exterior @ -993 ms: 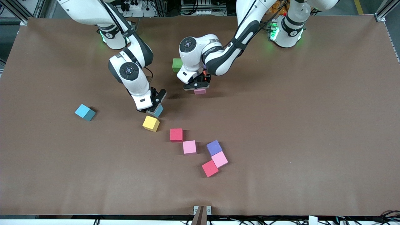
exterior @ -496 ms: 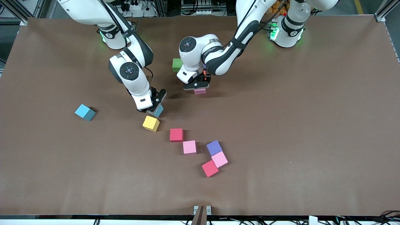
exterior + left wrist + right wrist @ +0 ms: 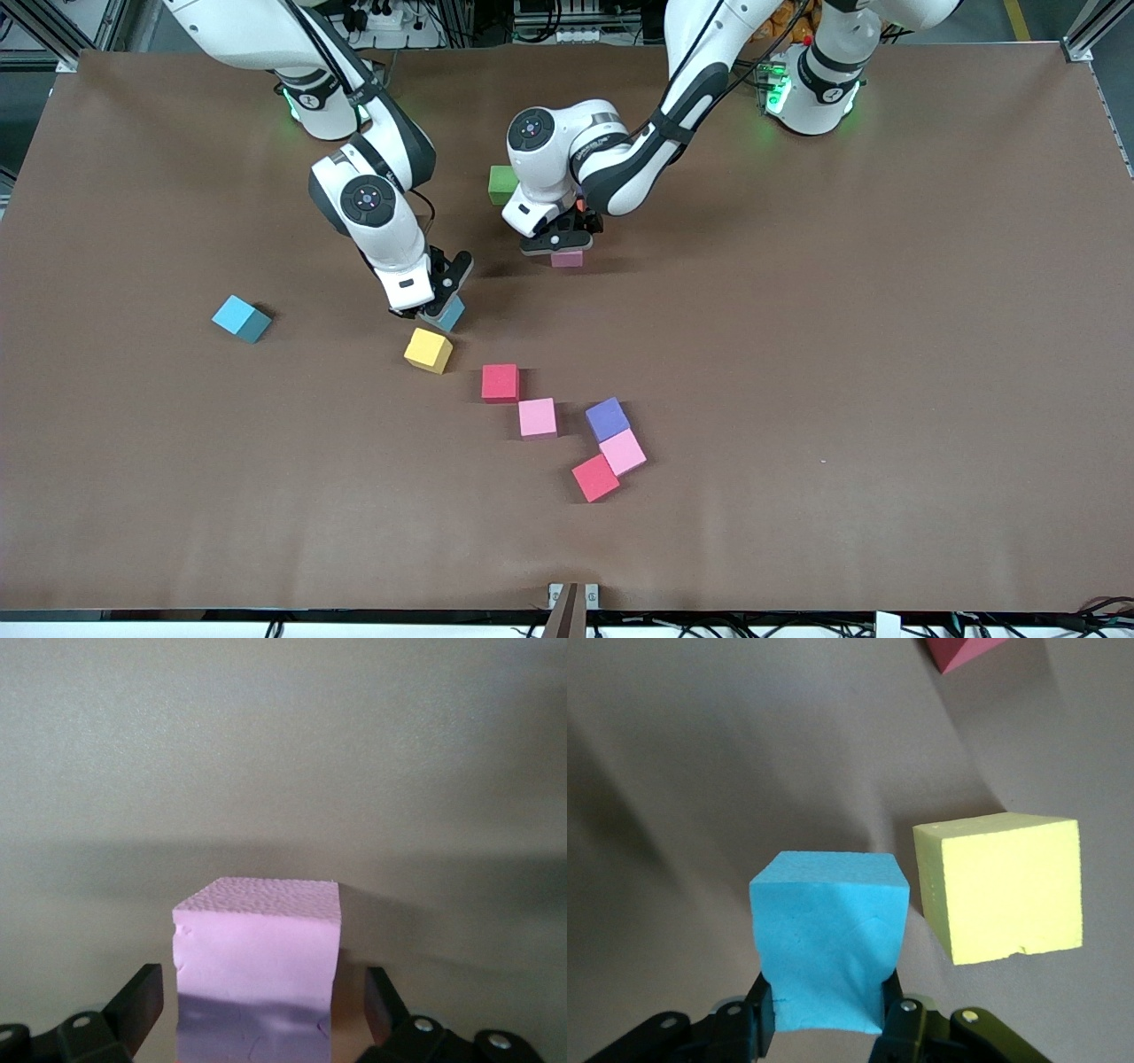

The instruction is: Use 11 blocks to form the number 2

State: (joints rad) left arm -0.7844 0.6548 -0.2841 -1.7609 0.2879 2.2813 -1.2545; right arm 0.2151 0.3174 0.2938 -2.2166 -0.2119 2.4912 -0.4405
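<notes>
Brown tabletop: our left gripper (image 3: 257, 1028) has just spread off the pink block (image 3: 567, 259), seemingly placed near the green block (image 3: 502, 182); our right gripper (image 3: 828, 1023) grips a blue block (image 3: 829, 935).

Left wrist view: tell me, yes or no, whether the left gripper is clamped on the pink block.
No. The left gripper stands open, with a visible gap between each finger and the pink block.
</notes>
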